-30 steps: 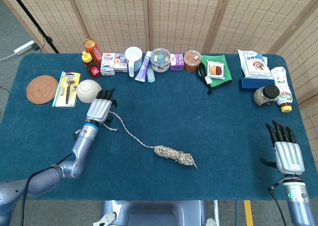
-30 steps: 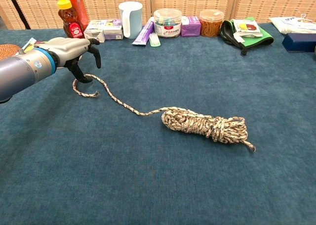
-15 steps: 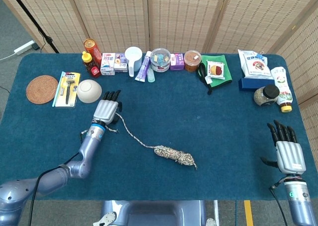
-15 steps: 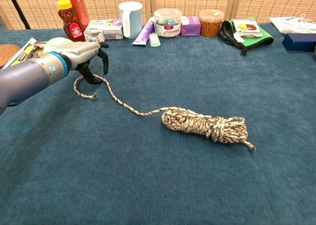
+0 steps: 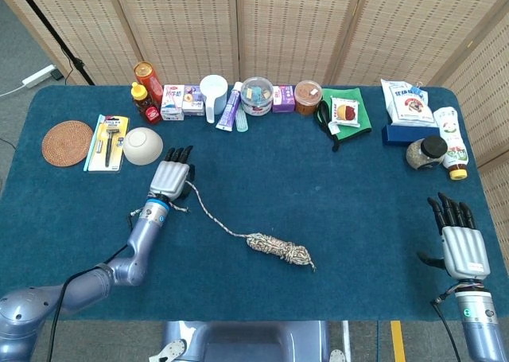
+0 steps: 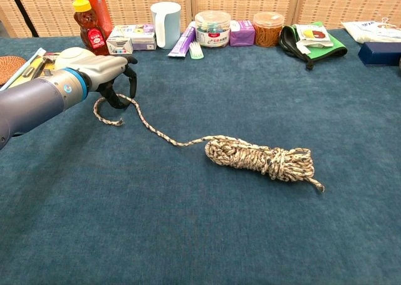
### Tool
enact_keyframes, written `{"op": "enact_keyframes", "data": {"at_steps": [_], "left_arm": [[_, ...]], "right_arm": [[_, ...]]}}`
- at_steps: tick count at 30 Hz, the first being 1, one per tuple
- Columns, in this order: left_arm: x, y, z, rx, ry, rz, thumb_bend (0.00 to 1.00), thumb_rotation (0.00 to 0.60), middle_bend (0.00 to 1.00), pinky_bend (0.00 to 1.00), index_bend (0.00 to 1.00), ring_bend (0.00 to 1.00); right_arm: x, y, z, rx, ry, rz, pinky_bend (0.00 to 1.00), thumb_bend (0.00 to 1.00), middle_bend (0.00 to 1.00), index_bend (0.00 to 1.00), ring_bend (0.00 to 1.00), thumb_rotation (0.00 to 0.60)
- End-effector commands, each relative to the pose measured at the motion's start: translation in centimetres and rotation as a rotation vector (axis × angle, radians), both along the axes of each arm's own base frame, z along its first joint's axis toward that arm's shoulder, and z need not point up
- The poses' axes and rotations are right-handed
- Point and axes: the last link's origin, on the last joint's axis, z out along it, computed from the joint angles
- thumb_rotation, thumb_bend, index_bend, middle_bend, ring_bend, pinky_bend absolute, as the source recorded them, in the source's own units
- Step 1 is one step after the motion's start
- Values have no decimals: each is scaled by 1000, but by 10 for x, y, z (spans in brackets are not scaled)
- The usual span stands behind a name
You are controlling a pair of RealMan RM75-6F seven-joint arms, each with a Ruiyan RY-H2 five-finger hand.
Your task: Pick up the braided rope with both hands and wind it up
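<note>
The braided rope lies on the blue table, most of it wound in a bundle point(image 5: 278, 249) point(image 6: 260, 158) at the middle front. Its loose tail runs left to a small loop point(image 6: 110, 109) point(image 5: 180, 200). My left hand point(image 5: 172, 176) point(image 6: 99, 66) hangs palm down right over that loop, fingers bent downward and apart around the strand; the rope still rests flat on the cloth. My right hand point(image 5: 463, 247) hovers at the table's right front corner, fingers straight and spread, holding nothing. The chest view does not show it.
A white bowl point(image 5: 142, 145), a razor pack point(image 5: 107, 142) and a woven coaster point(image 5: 67, 142) sit just left of my left hand. Bottles point(image 5: 146, 89), a cup point(image 5: 213, 91), jars, boxes and a green cloth point(image 5: 347, 112) line the back edge.
My left hand has shifted right and slightly forward over the rope's loose end, with its fingers curling down around the loop. The bundle and my right hand stay put.
</note>
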Motion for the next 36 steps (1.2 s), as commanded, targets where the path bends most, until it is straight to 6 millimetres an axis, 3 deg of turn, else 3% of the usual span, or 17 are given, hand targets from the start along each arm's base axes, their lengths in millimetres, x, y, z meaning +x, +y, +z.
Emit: {"op": "enact_keyframes", "data": {"at_steps": [1,23,36], "left_arm": [[-1,1,0,0,-2,7,343,600,0,0,522,0],[0,1,5,9,-3,3,370,600,0,0,569,0],[27,-5,57,66,-28,-118,370,600,0,0,571,0]], "right_arm": [[0,0,0,3,-1,-1,0,0,0,0,0,600],[0,0,-1,8,-7,2,0,0,0,0,0,600],[17,-8,-16,99,-38,88,0,0,0,0,0,600]]}}
